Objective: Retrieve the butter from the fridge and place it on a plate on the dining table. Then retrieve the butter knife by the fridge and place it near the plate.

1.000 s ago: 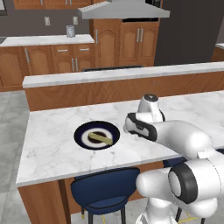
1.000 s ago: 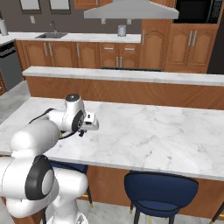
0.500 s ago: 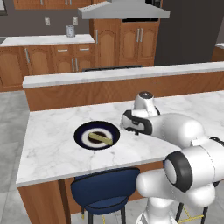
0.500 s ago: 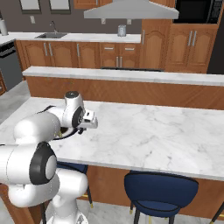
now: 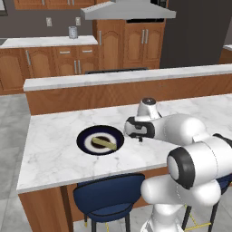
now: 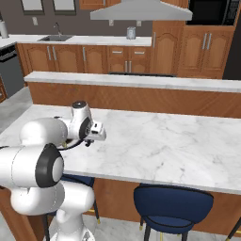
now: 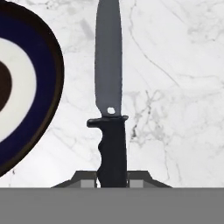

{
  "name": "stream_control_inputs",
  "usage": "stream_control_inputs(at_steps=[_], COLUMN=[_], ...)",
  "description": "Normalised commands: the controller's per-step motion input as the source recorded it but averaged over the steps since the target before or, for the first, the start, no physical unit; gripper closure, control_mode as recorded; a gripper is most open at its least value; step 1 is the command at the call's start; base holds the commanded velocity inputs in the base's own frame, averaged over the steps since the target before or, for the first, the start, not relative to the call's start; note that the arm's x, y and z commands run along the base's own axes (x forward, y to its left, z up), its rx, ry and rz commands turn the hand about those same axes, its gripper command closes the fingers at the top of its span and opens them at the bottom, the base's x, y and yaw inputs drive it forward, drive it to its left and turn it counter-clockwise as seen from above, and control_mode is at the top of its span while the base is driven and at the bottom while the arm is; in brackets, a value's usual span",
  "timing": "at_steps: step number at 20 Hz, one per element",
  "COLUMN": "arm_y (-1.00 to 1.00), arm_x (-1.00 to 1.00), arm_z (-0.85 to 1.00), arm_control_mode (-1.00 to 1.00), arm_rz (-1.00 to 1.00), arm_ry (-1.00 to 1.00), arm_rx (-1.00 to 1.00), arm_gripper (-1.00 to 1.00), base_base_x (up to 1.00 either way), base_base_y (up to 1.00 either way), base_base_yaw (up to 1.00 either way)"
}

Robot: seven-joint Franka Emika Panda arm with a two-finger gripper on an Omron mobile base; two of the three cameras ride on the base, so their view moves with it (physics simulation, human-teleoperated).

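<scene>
Butter knife [image 7: 109,105] clamped in end effector [image 7: 112,180]; butter [image 5: 105,144] on plate [image 5: 86,138].

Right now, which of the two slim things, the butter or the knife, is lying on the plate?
The butter, the yellowish-tan stick, lies across the centre of the navy plate. The dark butter knife is off the plate, beside its rim over the marble, handle in the gripper.

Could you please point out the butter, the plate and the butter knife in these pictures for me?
butter [image 5: 105,144]: left base view, the middle of the stick lying on the plate.
plate [image 5: 87,135]: left base view, its dark navy rim.
butter knife [image 7: 108,74]: hand view, the middle of its grey blade.
</scene>
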Motion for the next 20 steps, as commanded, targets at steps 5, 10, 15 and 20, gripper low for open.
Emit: stream_control_inputs(at_steps=[5,10,15,20], arm_y=[-0.03,0.00,0.00,0.00], arm_x=[0.00,0.10,0.14,0.09], arm_z=[-0.21,-0.15,-0.13,-0.12], arm_control_mode=[-1.00,-1.00,-1.00,-1.00], arm_rz=[0.00,0.00,0.00,0.00], arm_ry=[0.00,0.00,-0.01,-0.01], arm_rx=[0.00,0.00,0.00,0.00], arm_gripper=[1.00,1.00,1.00,1.00], base_base_x=[0.00,0.00,0.00,0.00], base_base_y=[0.00,0.00,0.00,0.00], base_base_yaw=[0.00,0.00,0.00,0.00])
